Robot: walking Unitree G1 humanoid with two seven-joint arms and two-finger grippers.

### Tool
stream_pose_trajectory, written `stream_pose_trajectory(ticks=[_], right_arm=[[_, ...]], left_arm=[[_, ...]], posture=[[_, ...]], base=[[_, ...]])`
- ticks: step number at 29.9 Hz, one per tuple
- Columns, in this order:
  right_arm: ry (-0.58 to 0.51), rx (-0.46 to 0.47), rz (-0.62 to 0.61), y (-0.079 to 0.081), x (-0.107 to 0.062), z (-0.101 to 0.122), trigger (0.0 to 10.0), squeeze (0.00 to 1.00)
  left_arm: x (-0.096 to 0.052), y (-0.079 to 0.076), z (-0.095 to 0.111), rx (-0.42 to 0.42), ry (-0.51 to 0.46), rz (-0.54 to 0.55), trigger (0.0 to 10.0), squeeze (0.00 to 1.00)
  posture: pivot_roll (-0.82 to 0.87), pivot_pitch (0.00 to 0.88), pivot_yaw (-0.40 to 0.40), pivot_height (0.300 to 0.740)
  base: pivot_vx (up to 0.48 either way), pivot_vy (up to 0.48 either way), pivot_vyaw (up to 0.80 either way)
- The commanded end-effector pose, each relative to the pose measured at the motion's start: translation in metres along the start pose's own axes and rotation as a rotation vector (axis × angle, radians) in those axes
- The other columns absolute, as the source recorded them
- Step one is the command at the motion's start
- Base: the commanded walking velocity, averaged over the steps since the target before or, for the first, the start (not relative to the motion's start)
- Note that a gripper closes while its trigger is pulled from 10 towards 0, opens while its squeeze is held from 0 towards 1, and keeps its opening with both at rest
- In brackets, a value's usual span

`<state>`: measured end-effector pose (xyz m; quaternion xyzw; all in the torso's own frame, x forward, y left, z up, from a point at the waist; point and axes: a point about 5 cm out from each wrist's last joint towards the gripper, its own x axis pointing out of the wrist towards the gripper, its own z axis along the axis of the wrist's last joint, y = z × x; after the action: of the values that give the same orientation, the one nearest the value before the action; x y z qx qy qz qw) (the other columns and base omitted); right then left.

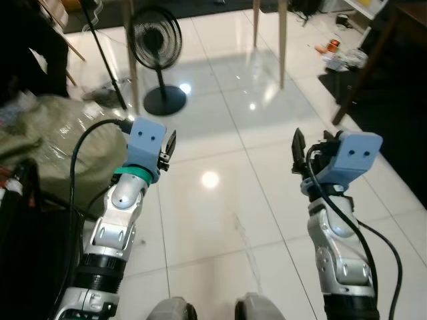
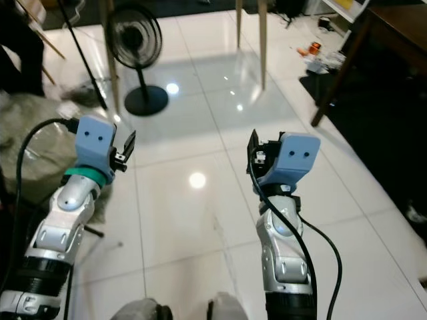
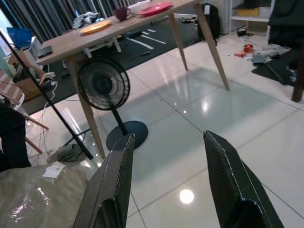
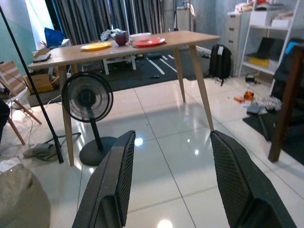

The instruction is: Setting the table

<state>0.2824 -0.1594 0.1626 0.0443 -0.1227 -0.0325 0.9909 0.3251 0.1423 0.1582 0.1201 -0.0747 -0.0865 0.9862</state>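
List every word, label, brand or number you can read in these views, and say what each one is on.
None can be read.
Paper slip on the grey bag: any print is too blurred.
Dark device on the wooden table: no marking can be made out.
Boxes on the white shelf: too small to tell.
Standing fan: no brand shows.

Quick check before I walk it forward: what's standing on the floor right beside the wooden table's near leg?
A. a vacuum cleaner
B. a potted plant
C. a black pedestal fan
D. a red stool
C: a black pedestal fan with a round base stands on the tiles next to the wooden table leg.
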Motion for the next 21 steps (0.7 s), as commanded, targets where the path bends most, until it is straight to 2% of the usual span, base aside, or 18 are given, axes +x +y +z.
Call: stream_pose_trajectory(ticks=[1, 9, 12, 14, 16, 17, 20, 21], right_arm=[[0.013, 0.010, 0.019, 0.005, 0.000, -0.004, 10.0, 0.00], [0.005, 0.017, 0.038, 0.006, 0.001, -0.004, 10.0, 0.00], [-0.012, -0.008, 0.029, 0.003, 0.004, -0.003, 10.0, 0.00], [-0.027, -0.046, 0.035, 0.001, 0.006, 0.000, 10.0, 0.00], [-0.027, -0.046, 0.035, 0.001, 0.006, 0.000, 10.0, 0.00], [-0.025, -0.081, 0.062, -0.002, 0.008, 0.000, 10.0, 0.00], [-0.022, -0.090, 0.073, -0.003, 0.008, 0.000, 10.0, 0.00], [-0.015, -0.096, 0.089, -0.005, 0.009, -0.001, 10.0, 0.00]], left_arm=[[0.000, 0.006, -0.005, -0.002, 0.021, 0.016, 10.0, 0.14], [0.000, 0.004, -0.006, 0.007, 0.014, 0.012, 10.0, 0.13], [0.000, -0.003, 0.000, 0.048, -0.039, -0.029, 10.0, 0.14], [0.003, -0.004, 0.006, 0.044, -0.076, -0.042, 10.0, 0.15], [0.003, -0.004, 0.006, 0.044, -0.076, -0.042, 10.0, 0.15], [0.006, -0.004, 0.012, 0.032, -0.105, -0.033, 10.0, 0.14], [0.007, -0.003, 0.013, 0.025, -0.111, -0.025, 10.0, 0.14], [0.007, -0.002, 0.014, 0.013, -0.114, -0.005, 10.0, 0.14]], posture=[[-0.01, 0.000, 0.092, 0.740], [-0.01, 0.000, 0.090, 0.740], [-0.02, 0.000, 0.102, 0.740], [-0.02, 0.000, 0.110, 0.740], [-0.02, 0.000, 0.110, 0.740], [-0.02, 0.000, 0.085, 0.740], [-0.02, 0.000, 0.085, 0.740], [-0.01, 0.000, 0.053, 0.740]], base=[[0.480, 0.000, 0.00], [0.480, 0.000, 0.00], [0.480, 0.000, 0.00], [0.480, 0.000, 0.00], [0.480, 0.000, 0.00], [0.480, 0.000, 0.00], [0.480, 0.000, 0.00], [0.480, 0.000, 0.00]])
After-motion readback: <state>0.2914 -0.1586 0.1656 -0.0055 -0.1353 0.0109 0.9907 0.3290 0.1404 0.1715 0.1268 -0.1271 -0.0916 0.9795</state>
